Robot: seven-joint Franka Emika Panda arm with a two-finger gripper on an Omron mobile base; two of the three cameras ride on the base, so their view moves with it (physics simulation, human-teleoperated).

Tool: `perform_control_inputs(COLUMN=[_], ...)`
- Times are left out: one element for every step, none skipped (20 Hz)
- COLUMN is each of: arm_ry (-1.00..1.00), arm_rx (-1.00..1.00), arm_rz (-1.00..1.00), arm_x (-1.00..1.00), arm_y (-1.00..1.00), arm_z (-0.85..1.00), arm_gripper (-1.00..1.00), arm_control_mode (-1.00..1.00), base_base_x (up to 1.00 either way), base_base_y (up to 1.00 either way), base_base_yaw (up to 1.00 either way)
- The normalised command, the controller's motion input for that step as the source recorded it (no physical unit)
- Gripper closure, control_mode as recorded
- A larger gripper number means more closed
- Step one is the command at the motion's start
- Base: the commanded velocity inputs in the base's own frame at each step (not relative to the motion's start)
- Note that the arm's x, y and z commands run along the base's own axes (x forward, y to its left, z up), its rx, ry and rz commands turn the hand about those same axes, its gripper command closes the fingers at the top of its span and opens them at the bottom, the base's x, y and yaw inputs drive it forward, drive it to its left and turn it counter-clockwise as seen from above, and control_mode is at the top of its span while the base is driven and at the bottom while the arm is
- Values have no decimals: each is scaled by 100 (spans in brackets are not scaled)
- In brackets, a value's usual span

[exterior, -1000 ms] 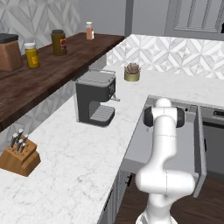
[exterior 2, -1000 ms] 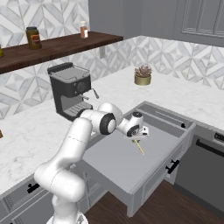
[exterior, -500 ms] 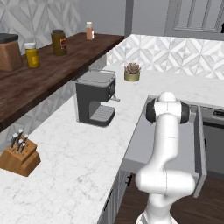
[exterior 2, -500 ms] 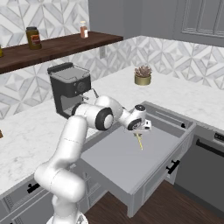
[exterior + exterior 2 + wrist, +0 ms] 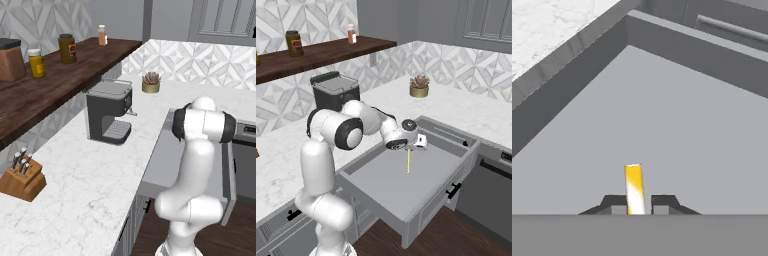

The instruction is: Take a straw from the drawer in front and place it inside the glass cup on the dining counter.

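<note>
Marble counter (image 5: 80, 185) wraps the corner, and one grey drawer (image 5: 406, 185) stands pulled open under the arm. On the counter sit one black coffee machine (image 5: 109, 111), one knife block (image 5: 21, 179) and one small potted plant (image 5: 419, 86); four containers (image 5: 67, 48) line the wooden shelf. The gripper (image 5: 636, 205) is clenched on one yellow straw (image 5: 408, 161), lifted above the drawer floor. It looks light, thin and easy to bend, so a gentle pinch near its top end seems best
</note>
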Motion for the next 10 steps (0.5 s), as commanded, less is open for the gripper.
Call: perform_control_inputs(arm_ry=[-18, -17, -16, -11, -3, 0, 0, 0, 0, 0], arm_rx=[-4, -3, -3, -3, -3, -2, 0, 0, 0, 0], arm_rz=[-13, -13, -12, -11, -9, -7, -4, -3, -2, -1], arm_x=[-89, -76, -65, -47, -31, -23, -16, -8, -2, -4], arm_y=[56, 57, 56, 56, 60, 59, 54, 59, 58, 51], arm_z=[100, 100, 100, 100, 100, 100, 100, 100, 100, 100], arm_gripper=[100, 100, 100, 100, 100, 100, 100, 100, 100, 100], arm_control_mode=[-100, -100, -100, -100, -100, -100, -100, -100, -100, -100], base_base_x=[0, 0, 0, 0, 0, 0, 0, 0, 0, 0], base_base_y=[0, 0, 0, 0, 0, 0, 0, 0, 0, 0], base_base_yaw=[0, 0, 0, 0, 0, 0, 0, 0, 0, 0])
